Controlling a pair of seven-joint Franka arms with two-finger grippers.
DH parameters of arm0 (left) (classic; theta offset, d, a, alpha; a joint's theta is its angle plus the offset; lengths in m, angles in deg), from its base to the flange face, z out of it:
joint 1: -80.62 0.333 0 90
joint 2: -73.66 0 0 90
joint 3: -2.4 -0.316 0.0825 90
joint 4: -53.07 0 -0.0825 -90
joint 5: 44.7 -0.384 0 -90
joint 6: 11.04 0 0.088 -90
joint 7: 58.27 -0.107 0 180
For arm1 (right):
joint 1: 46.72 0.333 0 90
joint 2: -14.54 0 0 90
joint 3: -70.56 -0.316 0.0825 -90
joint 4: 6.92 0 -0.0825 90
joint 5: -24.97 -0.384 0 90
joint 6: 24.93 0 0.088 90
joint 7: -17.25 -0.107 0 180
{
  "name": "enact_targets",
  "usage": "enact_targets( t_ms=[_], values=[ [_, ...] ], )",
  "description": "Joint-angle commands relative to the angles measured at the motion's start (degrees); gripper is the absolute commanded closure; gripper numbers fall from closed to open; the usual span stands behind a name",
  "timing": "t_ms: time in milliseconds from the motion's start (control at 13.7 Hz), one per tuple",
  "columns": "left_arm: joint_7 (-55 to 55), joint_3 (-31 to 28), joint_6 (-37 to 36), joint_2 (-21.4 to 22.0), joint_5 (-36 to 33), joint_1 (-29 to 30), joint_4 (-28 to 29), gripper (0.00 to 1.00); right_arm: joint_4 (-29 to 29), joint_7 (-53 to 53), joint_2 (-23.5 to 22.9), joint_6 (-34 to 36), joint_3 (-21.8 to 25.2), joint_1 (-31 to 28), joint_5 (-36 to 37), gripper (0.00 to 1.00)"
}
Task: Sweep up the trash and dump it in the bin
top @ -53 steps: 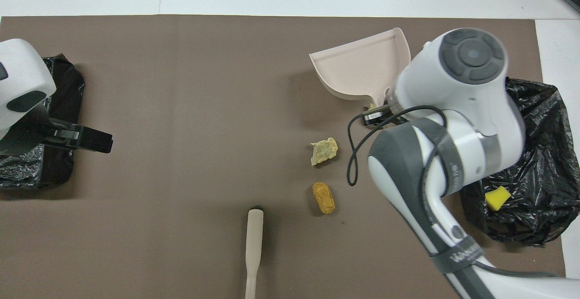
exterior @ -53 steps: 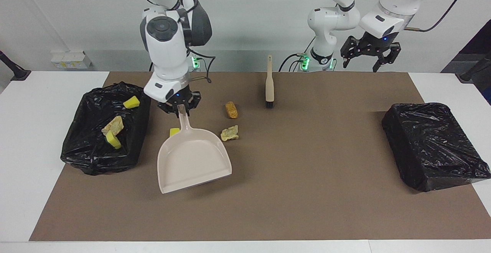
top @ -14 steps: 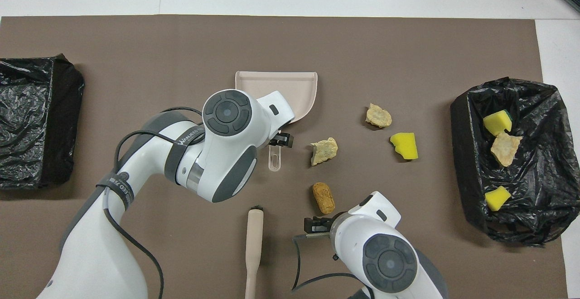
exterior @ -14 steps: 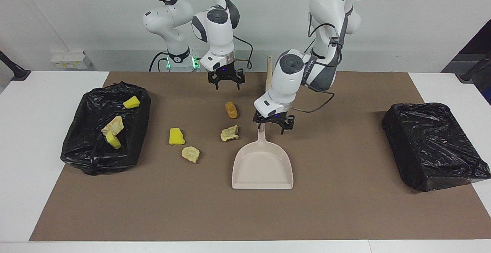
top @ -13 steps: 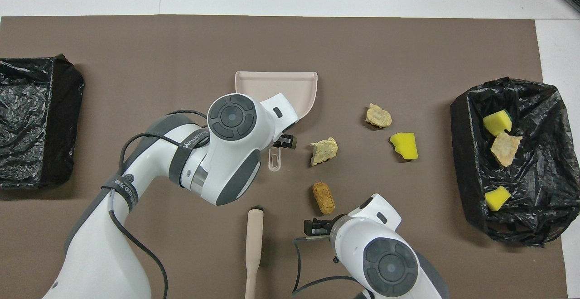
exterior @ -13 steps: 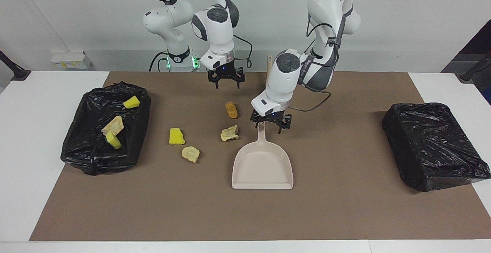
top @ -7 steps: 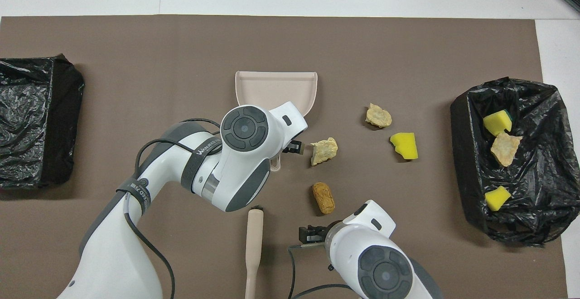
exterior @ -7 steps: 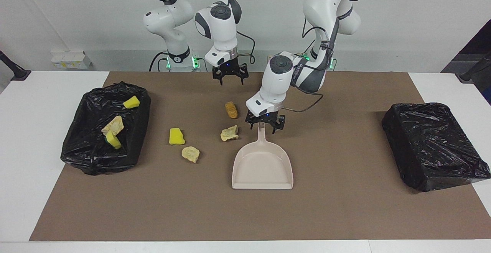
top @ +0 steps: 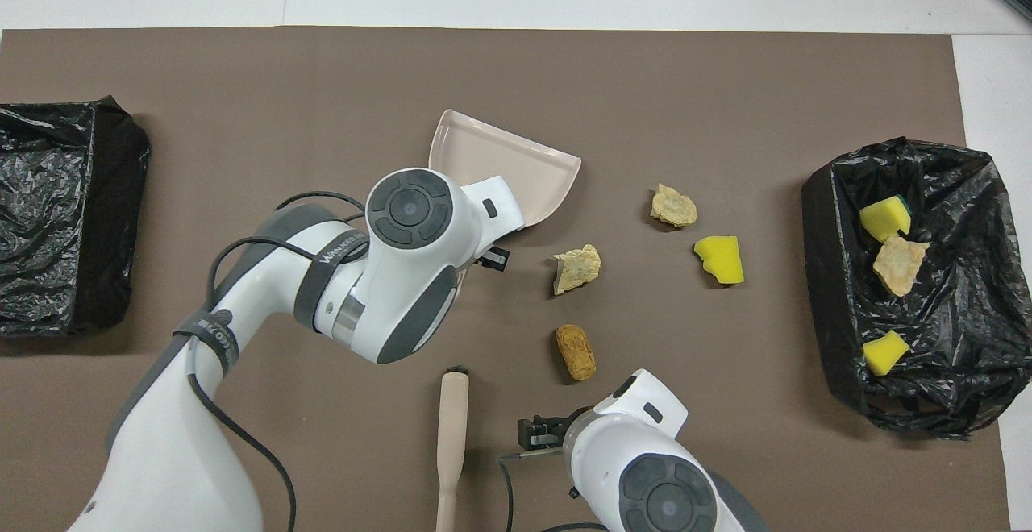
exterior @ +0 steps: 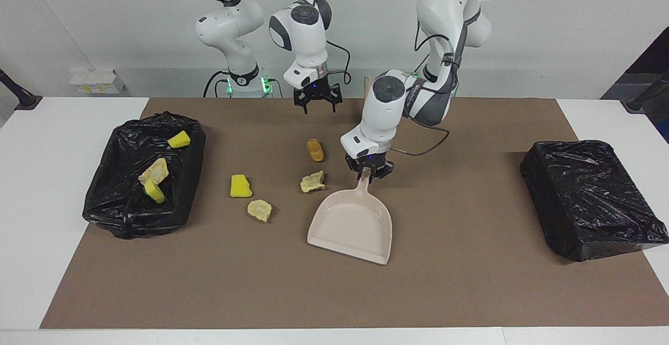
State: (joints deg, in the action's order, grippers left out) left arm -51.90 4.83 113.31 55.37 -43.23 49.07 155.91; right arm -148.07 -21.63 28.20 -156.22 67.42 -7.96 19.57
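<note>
The only writing I can read is the lettering on my left arm's grey elbow band in the overhead view; it starts "WANJEED", and the rest I cannot make out.

My left tool [exterior: 370,171] is clamped on the handle of the beige dustpan [exterior: 353,223]. Half a second ago its fingers straddled that handle and the pan lay square on the brown mat [exterior: 470,292]; now the pan is skewed, its open lip swung toward 7 o'clock in the facing view.

My right tool [exterior: 316,101] hangs with its fingers spread wide and nothing in them, over the mat at the robots' edge. Since a second ago it has drifted toward the brush [top: 451,435], which lies on the mat pointing at 12 in the overhead view.

The trash has not moved. In the overhead view, clocked from the pale beige crumbly chunk [top: 576,268] beside the pan handle:
- orange-tan piece [top: 576,351] at 6
- yellow sponge piece [top: 720,259] at 3
- another beige chunk [top: 673,206] at 2

Three more scraps lie in the open black-lined bin [top: 959,403] at my right arm's end of the desk: two yellow [top: 884,218] [top: 884,352] and one beige [top: 900,263]. A closed black bag [top: 56,218] sits at my left arm's end.
</note>
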Motion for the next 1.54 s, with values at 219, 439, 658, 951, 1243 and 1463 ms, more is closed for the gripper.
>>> enact_targets(
  t_ms=[219,439,658,951,1243,1463],
  values=[
    [-32.5,-0.2,-13.2,8.5,-2.7,7.6,1.1,1.0,1.8,-4.4,-2.5,-3.3,-0.2,6.3,-6.0,0.01],
    [-44.6,-0.3,-19.0,10.4,-5.3,10.4,2.4,1.0,6.4,-11.0,-7.6,-3.8,-0.3,11.2,-5.0,0.01],
    [-54.5,-0.3,-17.4,13.9,-5.5,13.0,8.8,1.0,10.4,-21.5,-13.4,-4.8,-0.3,16.6,1.1,0.01],
    [-68.6,-0.3,-13.1,14.1,-7.4,15.5,10.5,1.0,12.0,-27.6,-16.8,-6.1,-0.3,21.4,4.0,0.09],
    [-72.9,-0.3,-10.3,14.2,-7.4,15.6,13.0,1.0,11.9,-27.9,-16.4,-5.1,-0.5,22.4,3.9,0.24],
    [-72.8,-0.3,-8.7,15.7,-7.4,14.9,15.8,1.0,11.4,-28.5,-16.6,-4.9,-0.6,22.6,3.5,0.35]
  ],
)
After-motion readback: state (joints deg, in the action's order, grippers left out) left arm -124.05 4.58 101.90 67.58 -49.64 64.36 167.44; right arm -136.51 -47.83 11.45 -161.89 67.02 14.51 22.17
